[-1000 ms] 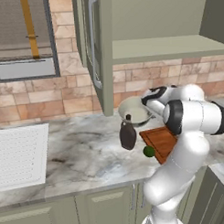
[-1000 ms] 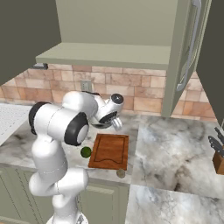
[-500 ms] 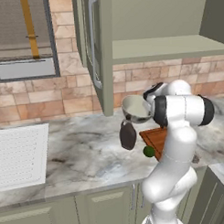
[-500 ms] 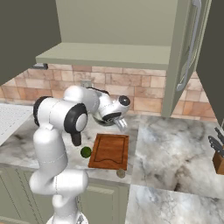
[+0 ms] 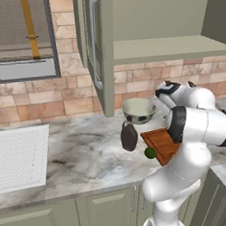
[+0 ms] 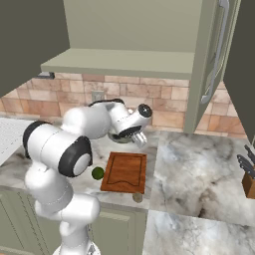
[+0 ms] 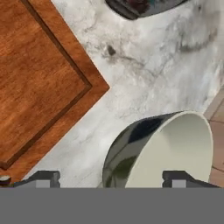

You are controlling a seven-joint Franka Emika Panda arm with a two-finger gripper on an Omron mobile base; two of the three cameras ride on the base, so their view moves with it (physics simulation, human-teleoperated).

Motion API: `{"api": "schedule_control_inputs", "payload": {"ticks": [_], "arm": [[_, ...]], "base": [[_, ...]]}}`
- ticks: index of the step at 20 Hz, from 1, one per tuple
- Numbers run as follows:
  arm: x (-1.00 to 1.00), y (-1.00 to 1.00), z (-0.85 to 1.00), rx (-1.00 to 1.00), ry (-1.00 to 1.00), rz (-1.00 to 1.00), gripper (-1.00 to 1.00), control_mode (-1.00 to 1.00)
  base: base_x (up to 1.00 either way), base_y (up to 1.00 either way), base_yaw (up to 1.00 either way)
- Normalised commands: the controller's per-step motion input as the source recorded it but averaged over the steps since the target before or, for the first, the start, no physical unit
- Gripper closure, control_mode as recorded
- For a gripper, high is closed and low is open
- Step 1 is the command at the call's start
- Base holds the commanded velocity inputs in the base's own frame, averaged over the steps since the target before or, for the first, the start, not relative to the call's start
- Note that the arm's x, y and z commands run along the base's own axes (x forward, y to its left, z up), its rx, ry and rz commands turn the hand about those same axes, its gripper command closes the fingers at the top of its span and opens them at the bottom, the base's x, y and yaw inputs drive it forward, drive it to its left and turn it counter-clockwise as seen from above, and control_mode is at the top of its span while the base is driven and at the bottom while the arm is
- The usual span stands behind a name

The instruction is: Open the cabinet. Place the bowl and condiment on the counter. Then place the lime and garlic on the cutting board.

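Observation:
The steel bowl (image 5: 138, 110) stands on the marbled counter (image 5: 84, 155) under the open cabinet (image 5: 97, 46). In the hand view the bowl (image 7: 162, 146) lies just ahead of my gripper (image 7: 109, 179), whose fingertips (image 7: 41, 177) stand wide apart, open. The dark condiment bottle (image 5: 129, 136) stands upright on the counter left of the cutting board (image 5: 162, 143). The lime (image 5: 150, 153) rests on the counter at the board's near left edge. The garlic (image 6: 137, 197) sits on the counter in front of the board (image 6: 124, 172). My gripper (image 6: 139, 140) hangs over the board's far edge.
A white ridged drainboard (image 5: 19, 155) lies at the left of the counter. A knife block (image 6: 247, 179) stands at the far right. The cabinet's open door (image 6: 211, 60) with its silver bar handle hangs above the counter, and its lower shelf (image 5: 163, 48) is bare.
My gripper, shut half a second ago, has opened. The arm's upper part has swung. The bowl, held tilted in my gripper before, now stands upright on the counter; bottle, lime and board sit where they were.

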Motion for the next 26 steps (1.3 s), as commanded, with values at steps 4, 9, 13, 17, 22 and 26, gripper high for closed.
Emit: {"api": "schedule_control_inputs", "payload": {"ticks": [4,9,13,17,22,26], "arm": [[-1.0,0.35,0.35,-0.15,-0.13,0.15,-1.0,-1.0],[-1.0,0.47,0.26,-0.24,-0.08,0.25,-1.0,-1.0],[-1.0,0.36,0.09,-0.26,-0.08,0.27,-1.0,-1.0],[-0.87,0.47,-0.38,-0.26,-0.03,0.25,-1.0,-1.0],[-0.23,0.27,-0.62,-0.21,0.0,0.23,-1.0,-1.0],[0.1,0.2,-0.31,-0.15,0.0,0.16,-1.0,-1.0]], "base": [[0.0,0.0,0.0],[0.0,0.0,0.0],[0.0,0.0,0.0],[0.0,0.0,0.0],[0.0,0.0,0.0],[0.0,0.0,0.0]]}}
